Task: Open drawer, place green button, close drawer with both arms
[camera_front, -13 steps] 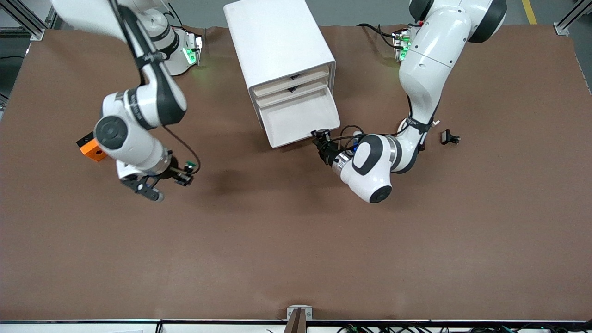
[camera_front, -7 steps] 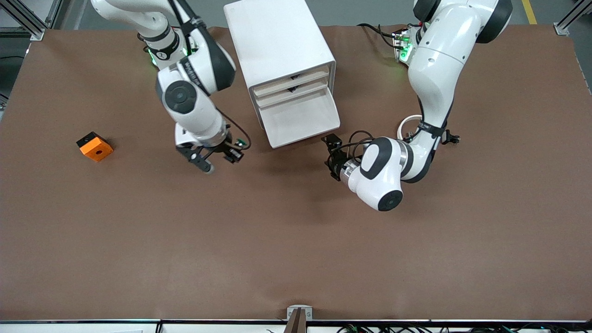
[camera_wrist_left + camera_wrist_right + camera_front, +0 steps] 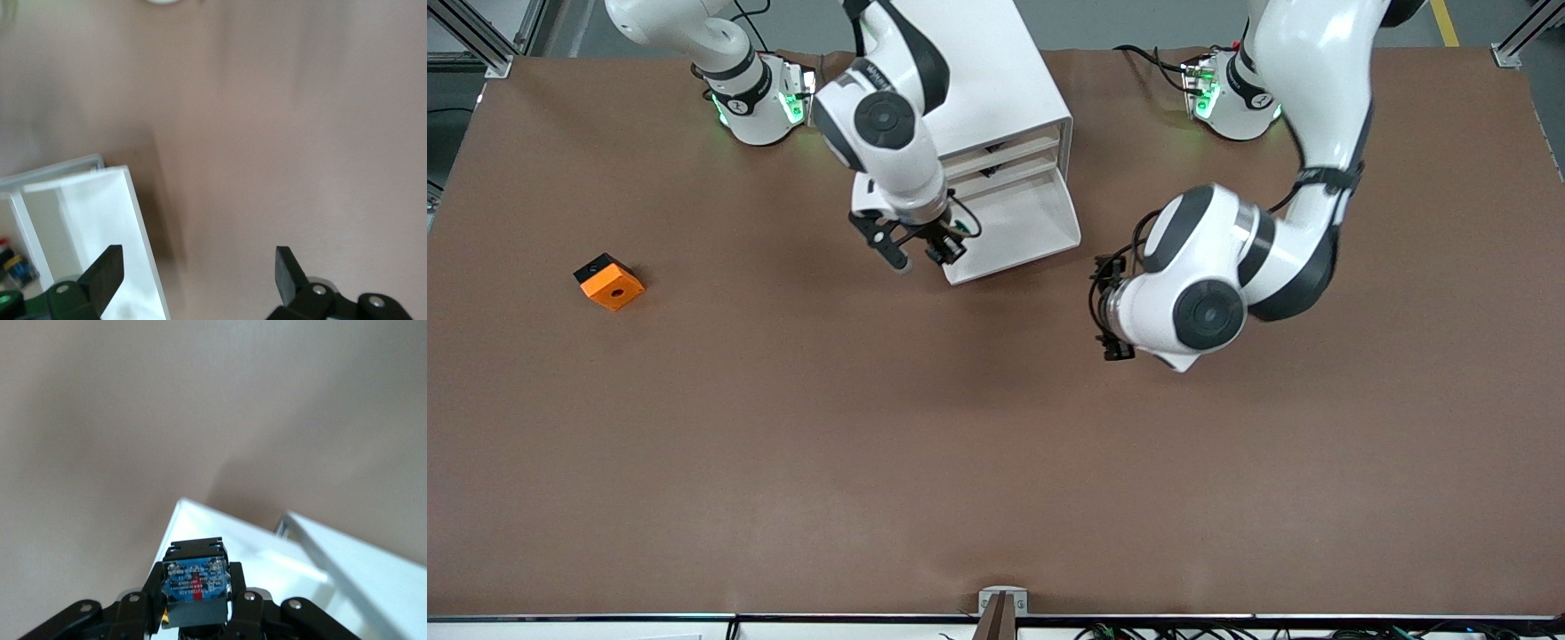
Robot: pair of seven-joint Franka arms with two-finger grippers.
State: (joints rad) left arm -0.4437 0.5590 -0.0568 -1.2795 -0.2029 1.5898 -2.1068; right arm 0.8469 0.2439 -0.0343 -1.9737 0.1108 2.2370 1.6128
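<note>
The white cabinet (image 3: 960, 71) stands near the robots' bases, and its bottom drawer (image 3: 1040, 233) is pulled out. My right gripper (image 3: 922, 251) is shut on the button (image 3: 195, 583), whose blue base faces the right wrist camera. It holds the button over the drawer's front corner (image 3: 220, 533) at the right arm's end. My left gripper (image 3: 1108, 308) is open and empty over bare table, beside the drawer toward the left arm's end. In the left wrist view its fingers (image 3: 107, 267) stand wide apart, with mostly bare table between them.
An orange square block (image 3: 609, 282) lies on the brown table (image 3: 960, 462) toward the right arm's end. The two upper drawers (image 3: 1009, 160) are less far out than the bottom one.
My right arm has swung from beside the orange block to the open drawer's corner, carrying the button. My left gripper has let go of the drawer front and drawn back from it.
</note>
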